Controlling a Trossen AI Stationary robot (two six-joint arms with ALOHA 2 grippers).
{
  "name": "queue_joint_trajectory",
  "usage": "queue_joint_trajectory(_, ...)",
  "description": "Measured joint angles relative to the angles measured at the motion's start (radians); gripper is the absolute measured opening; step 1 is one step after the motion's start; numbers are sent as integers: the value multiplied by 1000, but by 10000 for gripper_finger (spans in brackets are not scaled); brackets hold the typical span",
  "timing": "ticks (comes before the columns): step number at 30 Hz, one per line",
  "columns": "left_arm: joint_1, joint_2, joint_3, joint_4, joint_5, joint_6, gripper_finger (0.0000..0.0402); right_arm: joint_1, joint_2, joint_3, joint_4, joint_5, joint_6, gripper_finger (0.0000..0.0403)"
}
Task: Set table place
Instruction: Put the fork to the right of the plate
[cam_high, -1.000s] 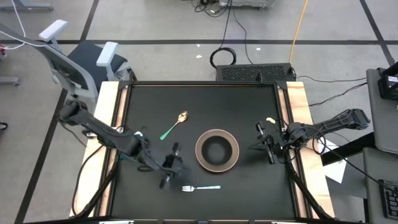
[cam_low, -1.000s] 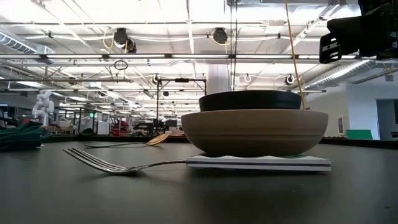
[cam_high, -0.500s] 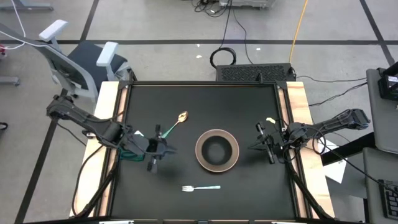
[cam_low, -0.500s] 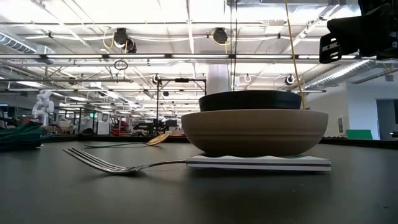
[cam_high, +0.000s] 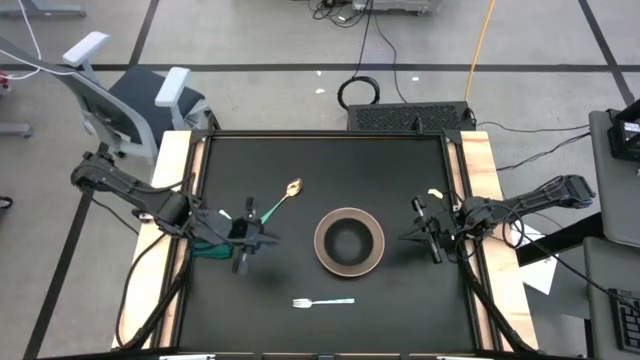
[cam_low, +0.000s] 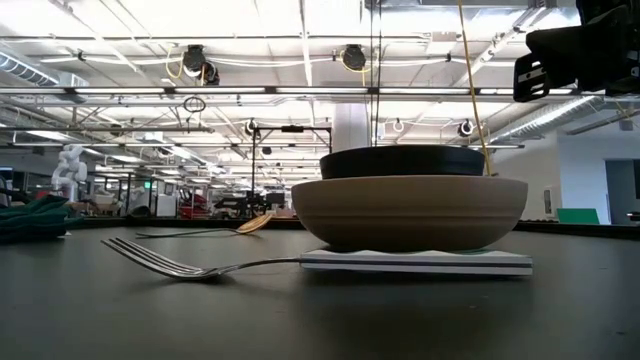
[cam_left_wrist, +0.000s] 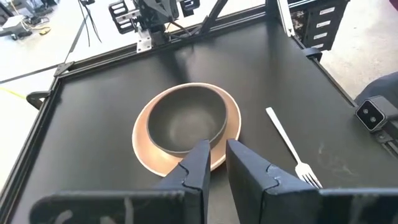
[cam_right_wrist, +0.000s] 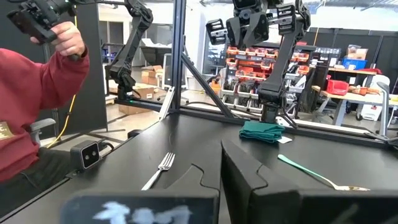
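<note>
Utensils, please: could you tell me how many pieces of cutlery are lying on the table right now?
2. The fork lies near the table's front edge, just in front of the plate. The spoon lies on the plate's far left, beside the left gripper. None seems hidden.

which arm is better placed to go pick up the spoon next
Left, probably. The left gripper hovers right beside the spoon, holding nothing, jaws only slightly apart. The right gripper waits shut to the right of the plate, at the table's right side.
</note>
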Motion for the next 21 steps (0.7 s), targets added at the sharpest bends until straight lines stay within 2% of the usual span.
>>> queue_joint_trajectory(6,-5,-96,0,-7,-42,-7,58,0,0,0,0,0,2,0)
queue_joint_trajectory(13,-4,-250,0,-106,-63,11,58,0,0,0,0,0,4,0)
queue_joint_trajectory(17,-4,-293,-38,-62,-64,74,58,0,0,0,-2,0,3,0)
queue_joint_trajectory(21,7,-332,-114,18,-121,119,58,0,0,0,-2,0,2,0)
